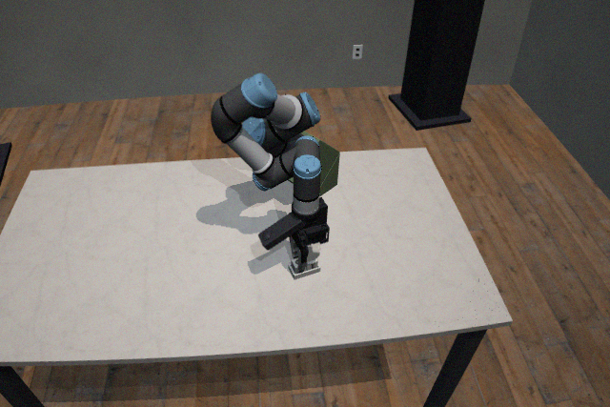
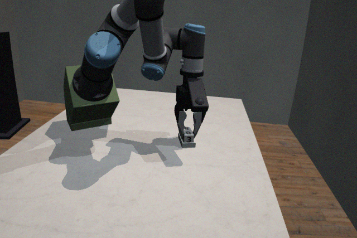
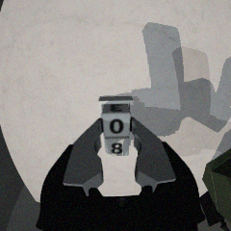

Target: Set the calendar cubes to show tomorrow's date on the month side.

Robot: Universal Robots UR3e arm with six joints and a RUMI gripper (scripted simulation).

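A pale cube (image 2: 188, 139) (image 3: 116, 126) has a 0 on top and a 3 on its side at one end of the tray. My gripper (image 1: 304, 264) (image 2: 188, 136) (image 3: 115, 118) points down and is shut on this cube, one finger on each side. The cube is low in the light grey tray (image 1: 306, 274) (image 2: 188, 145) (image 3: 115, 98); whether it rests flat is too small to tell. The second cube (image 3: 116, 146) (image 2: 187, 129) is beside it in the tray, with an 8 facing the wrist camera. The side with the month's name cannot be read, and the fingers partly hide both cubes in the top view.
The tray stands on the pale table (image 1: 148, 294) (image 2: 144, 200), well in from its edges. The arm's green base block (image 1: 331, 166) (image 2: 92, 111) is at the table's back in the top view. A dark pedestal (image 1: 438, 48) stands on the floor beyond.
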